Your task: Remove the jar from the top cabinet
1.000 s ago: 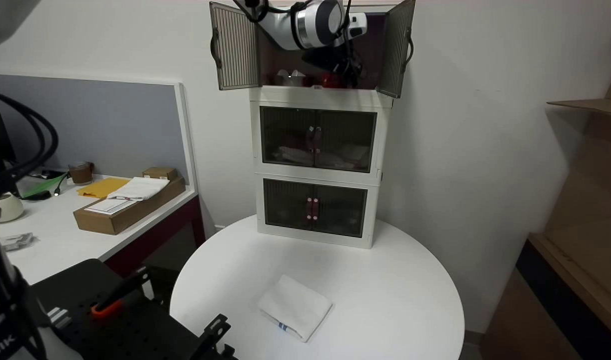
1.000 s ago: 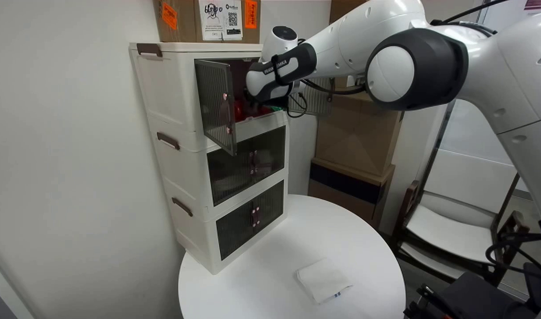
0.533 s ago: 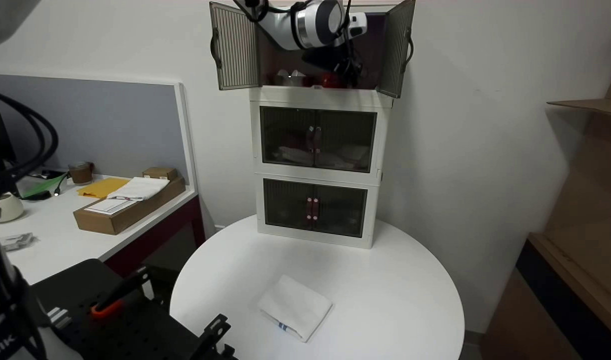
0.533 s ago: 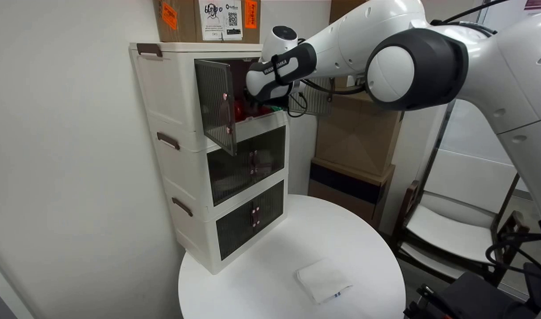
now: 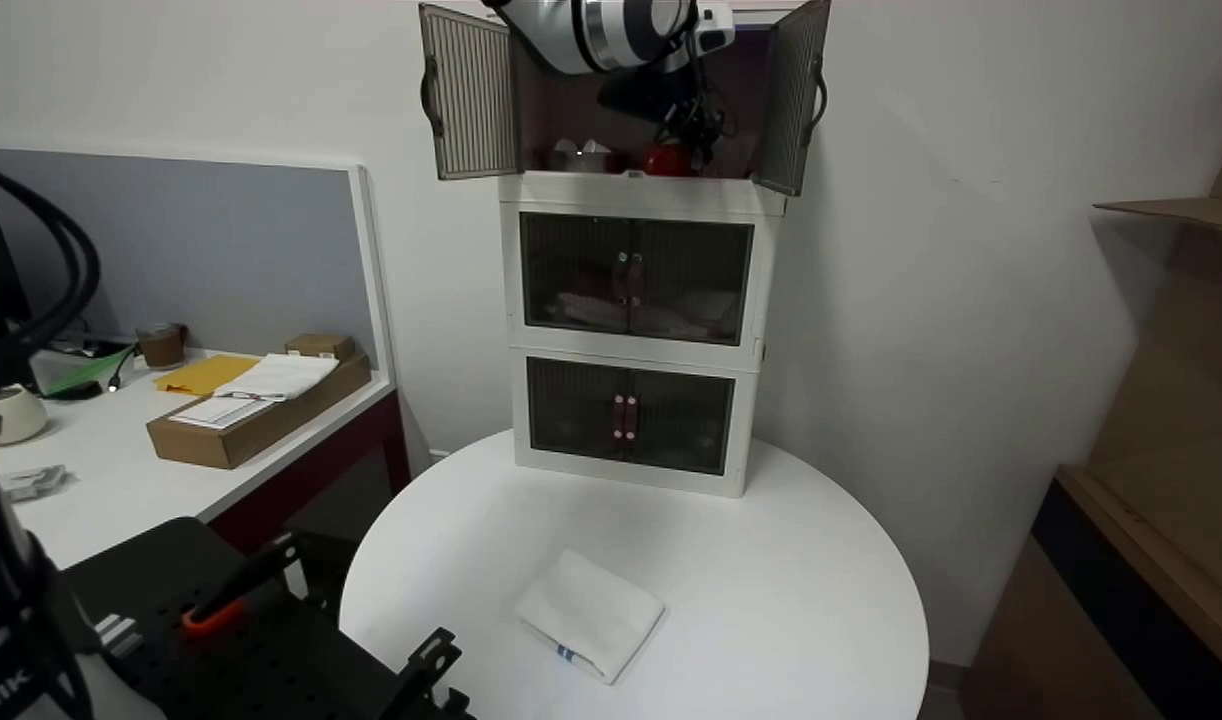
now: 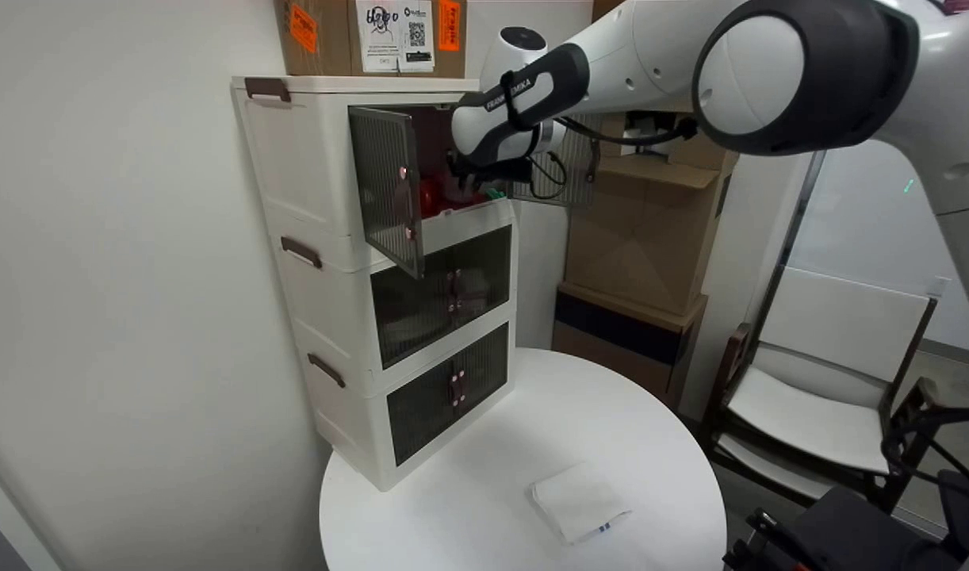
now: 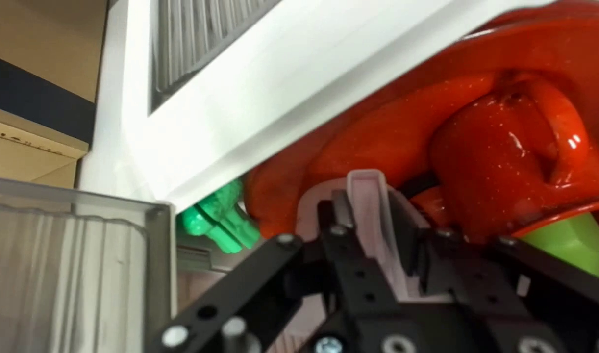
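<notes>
- glossy white, rounded arm links (image 6: 651, 51), dotted with small grey plugs (image 6: 657, 73);
- a dark-grey joint housing (image 6: 857, 79), capped by a flat white disc (image 6: 750, 75);
- a dark-grey wrist shell (image 6: 570, 67) with pale lettering (image 6: 496, 101), "FRANK" and part of "EMIKA" legible; a black strap (image 6: 515, 115) crosses it;
- a white stub (image 6: 507, 59) with a dark round top (image 6: 522, 37);
- a silver wrist ring (image 5: 596, 35);
- a white base (image 5: 111, 690), the letters "MIK" (image 5: 1, 692) showing;
- black cables (image 5: 94, 265) in loops; a thinner looped wire (image 6: 564, 174);
- a black gripper (image 7: 373, 220), its linkage bars (image 7: 243, 284) pierced by round holes (image 7: 207, 312) and set with silver screw heads (image 7: 174, 337).
</notes>
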`<state>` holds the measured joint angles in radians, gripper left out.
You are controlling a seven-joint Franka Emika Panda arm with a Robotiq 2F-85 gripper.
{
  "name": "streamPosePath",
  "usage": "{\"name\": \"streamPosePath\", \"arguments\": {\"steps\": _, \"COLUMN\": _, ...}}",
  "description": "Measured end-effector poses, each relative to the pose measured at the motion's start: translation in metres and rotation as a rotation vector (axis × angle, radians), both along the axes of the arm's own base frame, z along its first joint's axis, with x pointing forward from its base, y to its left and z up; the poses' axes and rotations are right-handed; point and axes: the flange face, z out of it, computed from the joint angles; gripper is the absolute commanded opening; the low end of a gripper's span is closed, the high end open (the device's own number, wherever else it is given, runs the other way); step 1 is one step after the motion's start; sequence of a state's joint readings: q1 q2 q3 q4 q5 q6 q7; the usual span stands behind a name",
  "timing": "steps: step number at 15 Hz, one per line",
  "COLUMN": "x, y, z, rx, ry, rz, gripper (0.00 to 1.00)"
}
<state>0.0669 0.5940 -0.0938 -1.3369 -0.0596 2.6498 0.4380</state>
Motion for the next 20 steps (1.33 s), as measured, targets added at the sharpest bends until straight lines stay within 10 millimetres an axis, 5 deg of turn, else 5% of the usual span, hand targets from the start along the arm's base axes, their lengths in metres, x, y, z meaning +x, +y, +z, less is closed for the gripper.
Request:
{"name": "streamPosePath", "arguments": {"steps": 13, "x": -0.112, "y": 0.024, "z": 0.027, "rx": -0.064, "ry": -0.048, "rz": 0.051, "gripper": 0.06}}
{"name": "streamPosePath", "arguments": {"steps": 20, "x": -0.156, "y": -0.019, "z": -0.002, "rx": -0.207, "ry": 0.005, "rz": -0.131, "gripper": 0.06}}
